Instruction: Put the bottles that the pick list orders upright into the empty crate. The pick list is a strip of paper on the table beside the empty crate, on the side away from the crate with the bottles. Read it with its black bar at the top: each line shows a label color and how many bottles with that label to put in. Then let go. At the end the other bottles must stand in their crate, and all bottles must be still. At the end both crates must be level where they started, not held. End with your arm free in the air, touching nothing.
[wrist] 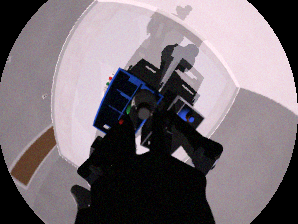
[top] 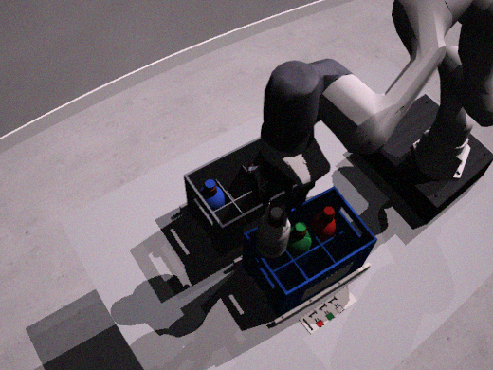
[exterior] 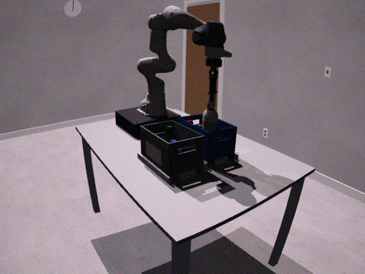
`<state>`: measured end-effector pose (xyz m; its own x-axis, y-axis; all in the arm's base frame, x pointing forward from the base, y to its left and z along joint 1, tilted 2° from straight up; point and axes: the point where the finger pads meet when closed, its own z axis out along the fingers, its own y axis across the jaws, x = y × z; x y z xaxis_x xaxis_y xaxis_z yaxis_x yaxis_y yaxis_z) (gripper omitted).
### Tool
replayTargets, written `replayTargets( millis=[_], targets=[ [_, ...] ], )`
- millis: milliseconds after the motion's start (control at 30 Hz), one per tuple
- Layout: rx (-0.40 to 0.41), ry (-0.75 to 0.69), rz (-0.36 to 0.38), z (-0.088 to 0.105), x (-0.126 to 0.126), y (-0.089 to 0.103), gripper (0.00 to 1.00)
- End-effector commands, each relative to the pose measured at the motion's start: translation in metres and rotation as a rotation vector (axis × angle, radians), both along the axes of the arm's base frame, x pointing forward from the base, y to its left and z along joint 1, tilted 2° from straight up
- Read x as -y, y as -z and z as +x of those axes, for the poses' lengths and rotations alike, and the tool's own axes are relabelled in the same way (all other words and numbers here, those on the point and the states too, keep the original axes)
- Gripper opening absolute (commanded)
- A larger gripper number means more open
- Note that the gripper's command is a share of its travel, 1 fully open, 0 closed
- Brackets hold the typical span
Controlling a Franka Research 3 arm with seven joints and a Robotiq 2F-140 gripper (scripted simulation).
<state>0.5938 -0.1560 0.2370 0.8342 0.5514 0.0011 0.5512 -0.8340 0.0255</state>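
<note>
My gripper is shut on the neck of a grey bottle with a dark cap. It holds the bottle upright at the left end cell of the blue crate; the bottle's base is at about rim level. I cannot tell whether it rests on the crate floor. A green bottle and a red bottle stand in the same row. The black crate holds a blue bottle and a green-capped bottle.
The pick list lies on the table beside the blue crate, with a red and a green mark showing. The arm's black base stands behind the crates. The table edge runs in front of them.
</note>
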Motion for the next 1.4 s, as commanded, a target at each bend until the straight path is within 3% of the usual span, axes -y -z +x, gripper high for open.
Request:
replayTargets(
  millis=[0,1367],
  targets=[
    [0.017,0.004,-0.008,0.005,0.002,-0.002,0.00],
    [0.017,0.004,-0.008,0.006,0.005,0.034,0.00]
  ],
)
